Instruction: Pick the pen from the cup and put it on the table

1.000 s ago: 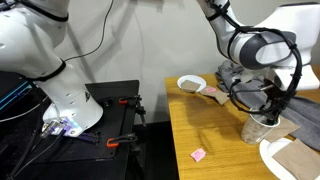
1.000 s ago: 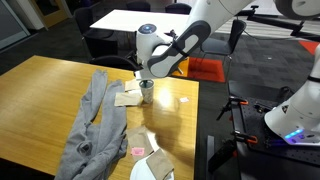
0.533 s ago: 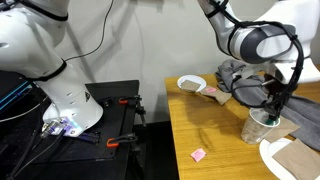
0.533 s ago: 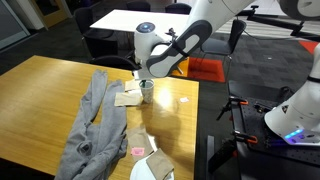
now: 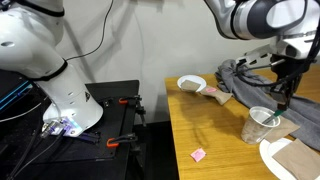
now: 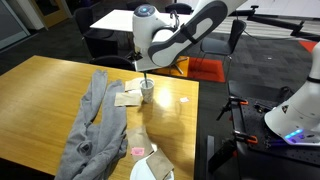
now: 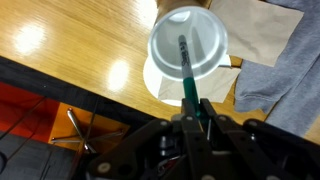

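The pen (image 7: 187, 70) leans at a slant. Its upper end is pinched in the gripper (image 7: 196, 122) and its lower tip points down at the mouth of the cup (image 7: 188, 45). In the wrist view the green shaft crosses the round opening from the fingers (image 7: 207, 124) to about the middle of the cup. The 2 fingers are closed almost together, with only the thin pen between them.

In an exterior view the gripper (image 5: 284, 92) hangs above the cup (image 5: 261, 125). Whether the pen's tip is below the rim cannot be told there. In both exterior views the pen is thin but can be made out; the wrist view shows its colour and line best.

There is 1 pen and 1 cup. The cup stands on the table (image 6: 40, 90) near its far edge in an exterior view, just beside 1 grey cloth (image 6: 92, 125) that sprawls toward the near edge.

An exterior view shows 1 white bowl (image 5: 191, 83) by the far corner and 1 pink scrap (image 5: 198, 155) near the edge facing the black workbench (image 5: 110, 105). The wrist view does not show the bowl. It shows 2 brown paper sheets (image 7: 255, 30) lying beside the cup, and the table's edge running just past the cup.
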`<action>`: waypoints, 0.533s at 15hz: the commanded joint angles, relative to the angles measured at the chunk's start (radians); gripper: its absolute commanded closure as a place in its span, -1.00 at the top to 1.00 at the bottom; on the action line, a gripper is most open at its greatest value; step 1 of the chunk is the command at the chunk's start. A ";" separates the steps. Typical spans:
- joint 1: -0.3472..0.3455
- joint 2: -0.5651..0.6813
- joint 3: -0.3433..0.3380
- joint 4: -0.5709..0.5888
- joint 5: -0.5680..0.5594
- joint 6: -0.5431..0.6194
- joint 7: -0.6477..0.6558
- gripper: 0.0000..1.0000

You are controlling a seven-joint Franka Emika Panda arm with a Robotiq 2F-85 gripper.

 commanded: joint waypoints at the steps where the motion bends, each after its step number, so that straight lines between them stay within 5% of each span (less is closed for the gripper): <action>1: 0.021 -0.141 -0.019 -0.079 -0.091 -0.080 0.027 -0.94; 8: -0.041 -0.322 0.060 -0.125 -0.183 -0.196 -0.040 -0.94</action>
